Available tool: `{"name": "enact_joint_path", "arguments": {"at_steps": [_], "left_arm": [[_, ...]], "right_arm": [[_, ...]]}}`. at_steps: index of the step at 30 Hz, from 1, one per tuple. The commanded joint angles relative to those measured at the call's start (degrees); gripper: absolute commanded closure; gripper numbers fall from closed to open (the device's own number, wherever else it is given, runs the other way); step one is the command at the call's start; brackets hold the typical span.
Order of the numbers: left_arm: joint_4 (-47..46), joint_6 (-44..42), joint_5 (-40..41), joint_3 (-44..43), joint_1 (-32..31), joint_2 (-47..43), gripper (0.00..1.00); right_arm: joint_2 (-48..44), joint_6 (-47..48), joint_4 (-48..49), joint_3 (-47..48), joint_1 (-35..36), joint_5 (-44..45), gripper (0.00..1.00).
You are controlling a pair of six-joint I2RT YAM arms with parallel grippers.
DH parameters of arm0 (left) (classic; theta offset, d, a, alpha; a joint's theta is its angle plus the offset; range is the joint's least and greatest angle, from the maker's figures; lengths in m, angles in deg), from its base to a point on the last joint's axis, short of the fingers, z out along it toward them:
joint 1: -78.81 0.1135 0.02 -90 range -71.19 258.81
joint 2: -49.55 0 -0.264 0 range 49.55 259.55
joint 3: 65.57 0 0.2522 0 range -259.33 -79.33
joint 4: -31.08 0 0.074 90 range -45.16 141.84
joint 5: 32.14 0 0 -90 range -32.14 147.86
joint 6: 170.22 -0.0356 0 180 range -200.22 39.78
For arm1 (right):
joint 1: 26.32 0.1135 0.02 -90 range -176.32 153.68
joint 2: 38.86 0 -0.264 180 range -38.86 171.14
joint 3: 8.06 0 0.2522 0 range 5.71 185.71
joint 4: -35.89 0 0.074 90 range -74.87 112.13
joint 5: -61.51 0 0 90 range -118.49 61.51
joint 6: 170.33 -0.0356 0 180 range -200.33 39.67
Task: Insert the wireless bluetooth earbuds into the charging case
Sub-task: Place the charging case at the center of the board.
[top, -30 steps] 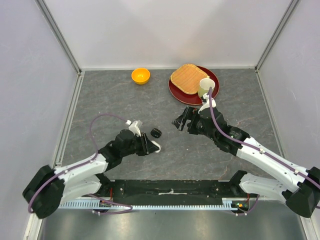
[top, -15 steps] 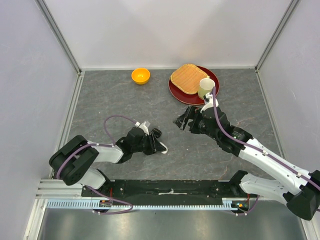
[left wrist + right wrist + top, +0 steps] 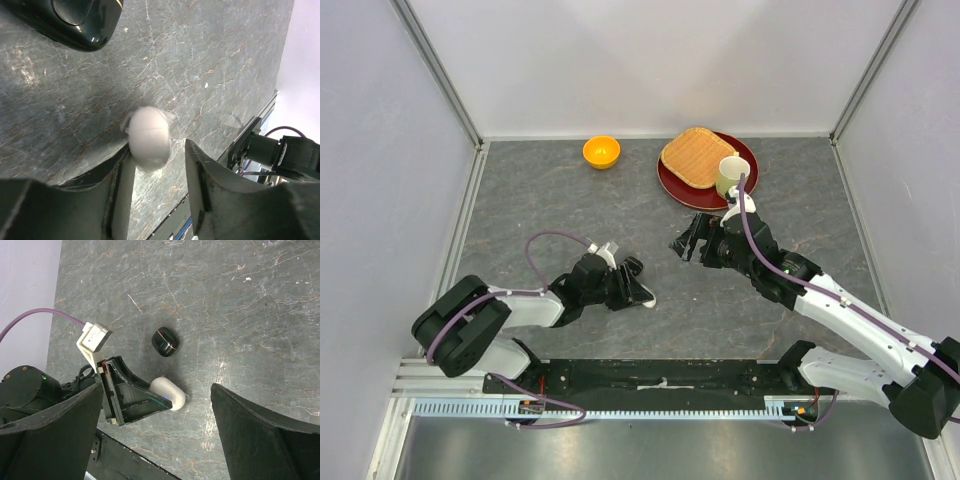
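Charging case: white, on table
Left jaws: straddling it, unclosed
Right jaws: wide, empty
Risk: off-centre squeeze ejects it

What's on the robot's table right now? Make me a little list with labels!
white case: on the table, between the left gripper's jaws
black case: just beyond the white case, not touching it
left gripper: down at the table, jaws open around the white case
right gripper: jaws wide open, holding nothing
orange bowl: far side of the table
red plate: far side, carrying a tan square slab and a pale cup
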Motion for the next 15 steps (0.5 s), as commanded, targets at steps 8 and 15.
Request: {"name": "enact_joint_path", "arguments": {"at_steps": [8,15], "left_arm": [[10.0,-1.8,5.8,1.2,-0.1,-10.2,0.43],[15.4,-2.9,8.1,0.9,-0.1,-14.6,0.40]], "right_arm": [[-3.8,0.1,0.0,-1.3,-0.7,0.7,0.05],[-5.3,0.0,-0.4,-2.4,-0.9,1.1,0.05]]}}
